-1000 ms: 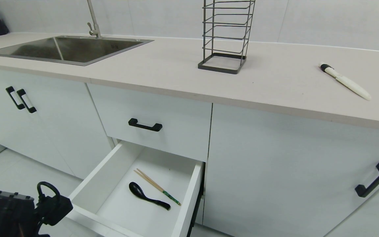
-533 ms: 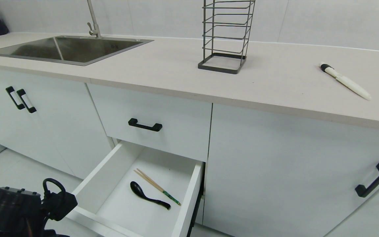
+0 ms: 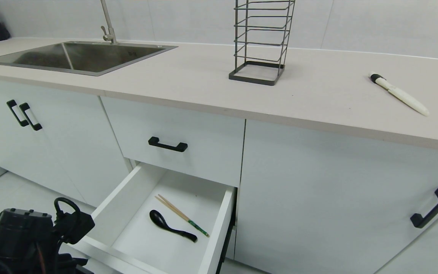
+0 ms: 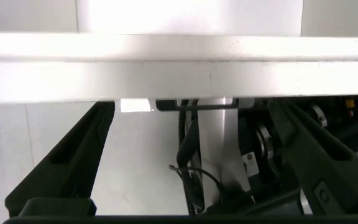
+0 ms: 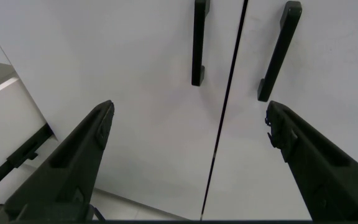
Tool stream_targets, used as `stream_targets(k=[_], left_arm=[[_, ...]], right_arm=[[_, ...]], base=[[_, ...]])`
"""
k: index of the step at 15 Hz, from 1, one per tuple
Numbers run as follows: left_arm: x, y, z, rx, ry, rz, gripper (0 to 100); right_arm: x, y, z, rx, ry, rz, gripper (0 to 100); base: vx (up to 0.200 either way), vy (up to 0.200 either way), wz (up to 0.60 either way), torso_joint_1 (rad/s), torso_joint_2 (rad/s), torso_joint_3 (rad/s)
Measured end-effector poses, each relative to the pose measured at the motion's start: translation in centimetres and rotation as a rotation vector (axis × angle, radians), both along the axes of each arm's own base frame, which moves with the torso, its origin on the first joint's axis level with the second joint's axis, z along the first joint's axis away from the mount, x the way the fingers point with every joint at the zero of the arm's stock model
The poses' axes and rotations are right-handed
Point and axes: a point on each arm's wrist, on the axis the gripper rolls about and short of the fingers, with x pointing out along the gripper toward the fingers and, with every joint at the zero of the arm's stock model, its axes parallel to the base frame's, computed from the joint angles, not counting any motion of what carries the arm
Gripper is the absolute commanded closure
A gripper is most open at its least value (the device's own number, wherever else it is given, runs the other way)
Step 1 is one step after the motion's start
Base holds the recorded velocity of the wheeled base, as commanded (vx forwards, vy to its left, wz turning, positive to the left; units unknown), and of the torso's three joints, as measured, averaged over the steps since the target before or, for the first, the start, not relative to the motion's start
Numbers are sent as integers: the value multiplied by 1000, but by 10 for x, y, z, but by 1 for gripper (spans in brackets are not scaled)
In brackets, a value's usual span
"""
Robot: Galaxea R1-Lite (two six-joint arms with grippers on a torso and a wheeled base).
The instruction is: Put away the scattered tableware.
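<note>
A black spoon (image 3: 171,227) and a pair of chopsticks (image 3: 182,215) lie inside the open lower drawer (image 3: 219,224). A white utensil with a black end (image 3: 399,94) lies on the countertop (image 3: 188,83) at the far right. My left arm (image 3: 29,239) sits low, just left of the drawer's front panel (image 3: 105,254). In the left wrist view my left gripper (image 4: 188,112) is open, its fingers spread beneath a white drawer edge (image 4: 179,62). My right gripper (image 5: 190,109) is open and empty, facing white cabinet doors with black handles (image 5: 199,40).
A tall wire rack (image 3: 261,42) stands on the counter's middle back. The steel sink (image 3: 78,55) with its tap is at the back left. A closed drawer with a black handle (image 3: 167,144) sits above the open one. Cabinet doors flank both sides.
My left arm has shifted to the right, closer to the open drawer's front panel. The tableware and drawer have not moved.
</note>
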Motion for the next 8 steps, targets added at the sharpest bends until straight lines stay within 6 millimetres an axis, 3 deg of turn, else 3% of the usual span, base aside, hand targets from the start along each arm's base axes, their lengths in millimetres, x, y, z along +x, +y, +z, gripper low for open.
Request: stream_targets(k=[8], left_arm=[[15, -8, -1, -10, -46, -30, 0]], right_arm=[[0, 0, 0, 0, 0, 0, 0]], base=[[0, 0, 0, 0, 0, 0]])
